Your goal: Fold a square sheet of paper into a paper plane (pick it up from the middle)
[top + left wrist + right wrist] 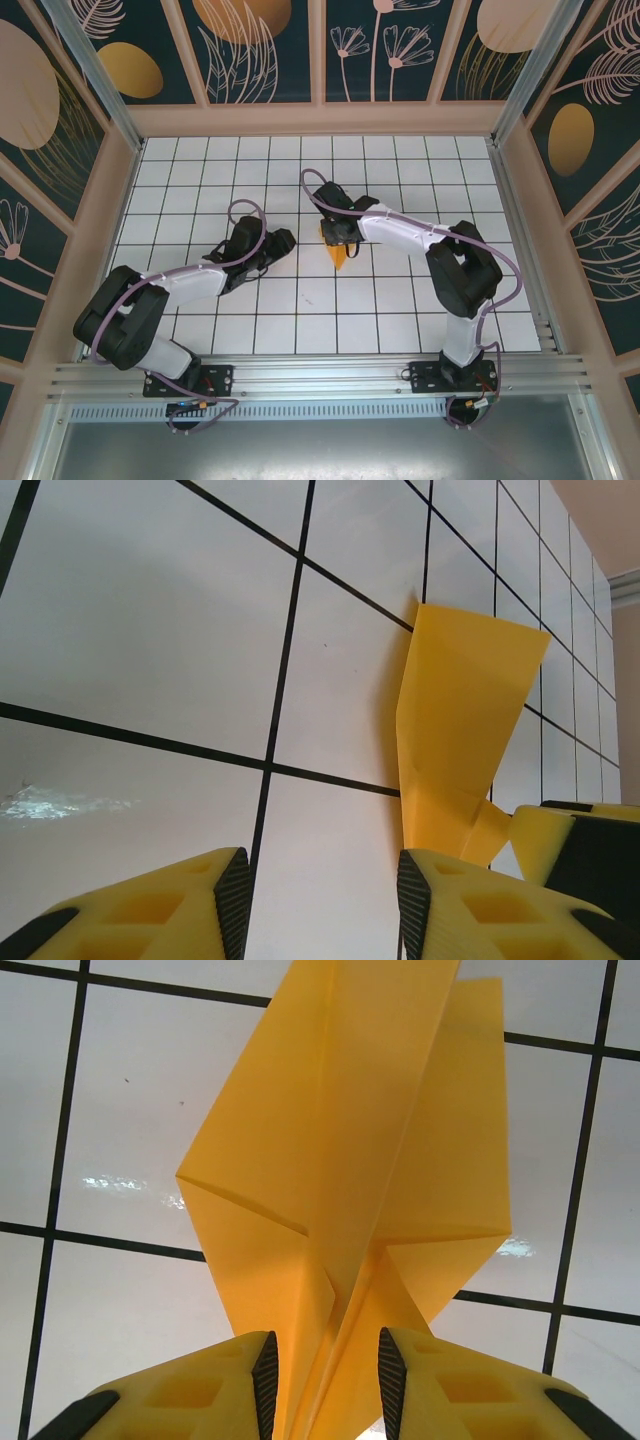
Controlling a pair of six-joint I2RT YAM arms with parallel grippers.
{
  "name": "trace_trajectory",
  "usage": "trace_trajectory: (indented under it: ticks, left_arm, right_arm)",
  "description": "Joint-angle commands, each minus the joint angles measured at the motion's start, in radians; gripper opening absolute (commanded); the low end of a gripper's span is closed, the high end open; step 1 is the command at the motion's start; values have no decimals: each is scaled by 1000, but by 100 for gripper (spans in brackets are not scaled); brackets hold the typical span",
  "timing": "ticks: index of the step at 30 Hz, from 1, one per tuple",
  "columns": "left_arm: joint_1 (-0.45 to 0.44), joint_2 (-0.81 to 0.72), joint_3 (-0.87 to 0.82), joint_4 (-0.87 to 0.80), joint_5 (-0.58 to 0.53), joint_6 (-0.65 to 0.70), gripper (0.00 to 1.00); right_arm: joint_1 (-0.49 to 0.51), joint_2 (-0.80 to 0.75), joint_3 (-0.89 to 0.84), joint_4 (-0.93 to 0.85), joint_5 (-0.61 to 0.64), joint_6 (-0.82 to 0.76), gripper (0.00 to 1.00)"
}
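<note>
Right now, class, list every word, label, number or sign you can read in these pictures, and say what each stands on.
None can be read. The plane is plain, the table carries only grid lines, and the walls show only flowers and ovals.

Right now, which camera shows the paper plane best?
The right wrist view: the paper plane looks large, creases plain. The left wrist shows it side-on; the top view, a small orange tip.

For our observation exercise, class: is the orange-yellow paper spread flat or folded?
Folded: the paper plane shows crease lines and overlapping layers, narrowing to a keel between the fingers of the right pincer.
</note>
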Motion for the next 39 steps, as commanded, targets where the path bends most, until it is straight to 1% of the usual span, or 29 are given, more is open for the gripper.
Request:
trace_trajectory:
  ticks: [1, 5, 9, 11, 13, 15, 17, 18, 19, 21, 22, 23, 24, 25, 26, 27, 28, 29, 30, 31, 33, 35, 37, 39]
  left_arm:
    - [-2, -24, 27, -8, 1, 32, 46]
    - [-2, -54, 22, -17, -17, 50, 46]
    - [-2, -140, -11, -25, -94, 76, 45]
    - [-2, -190, -28, -35, -138, 92, 45]
    - [-2, -245, -40, -60, -200, 120, 46]
    - [-2, -314, -49, -106, -284, 162, 49]
    - [-2, -382, -58, -155, -386, 224, 54]
    - [-1, -414, -69, -171, -449, 253, 58]
    - [0, -451, -87, -179, -518, 292, 62]
    - [14, -517, -118, -185, -628, 392, 70]
    - [32, -546, -137, -179, -676, 443, 77]
    - [63, -571, -154, -168, -709, 492, 81]
    - [100, -584, -169, -158, -717, 532, 83]
    - [146, -594, -181, -145, -709, 580, 88]
    - [183, -595, -193, -130, -712, 628, 94]
    - [204, -592, -207, -107, -741, 671, 98]
    - [227, -582, -226, -77, -779, 712, 99]
    - [254, -572, -248, -35, -794, 736, 98]
    - [281, -560, -271, 14, -786, 767, 98]
    - [311, -547, -290, 66, -766, 803, 98]
    - [369, -521, -303, 131, -709, 834, 99]
    - [424, -458, -338, 238, -652, 861, 99]
    - [439, -388, -353, 312, -605, 855, 99]
    - [440, -307, -392, 481, -545, 907, 98]
  right_arm:
    - [-4, -13, 31, -40, 4, -14, 36]
    - [-1, -89, 24, -24, 29, -9, 36]
    - [0, -240, -10, 36, 99, -24, 39]
    - [-1, -327, -32, 68, 162, -37, 41]
    - [-1, -425, -63, 100, 266, -49, 41]
    - [-14, -546, -137, 175, 369, -85, 45]
    - [-60, -651, -222, 248, 446, -109, 54]
    - [-99, -698, -270, 285, 451, -121, 59]
    - [-162, -743, -337, 340, 438, -131, 65]
    - [-289, -810, -474, 457, 410, -134, 80]
    - [-351, -832, -552, 537, 389, -161, 91]
    - [-403, -839, -625, 594, 376, -178, 99]
    - [-444, -832, -673, 638, 365, -183, 99]
    - [-500, -810, -728, 699, 346, -185, 99]
    - [-555, -776, -770, 749, 300, -192, 99]
    - [-599, -743, -795, 777, 234, -193, 99]
    - [-645, -701, -814, 809, 153, -185, 99]
    - [-682, -657, -837, 860, 97, -184, 99]
    - [-697, -622, -867, 932, 69, -195, 99]
    - [-706, -593, -864, 952, 56, -220, 99]
    - [-710, -576, -893, 1056, 78, -262, 99]
    - [-720, -545, -978, 1279, 51, -331, 99]
    - [-730, -501, -999, 1375, 4, -358, 99]
    - [-739, -452, -1016, 1462, -43, -368, 99]
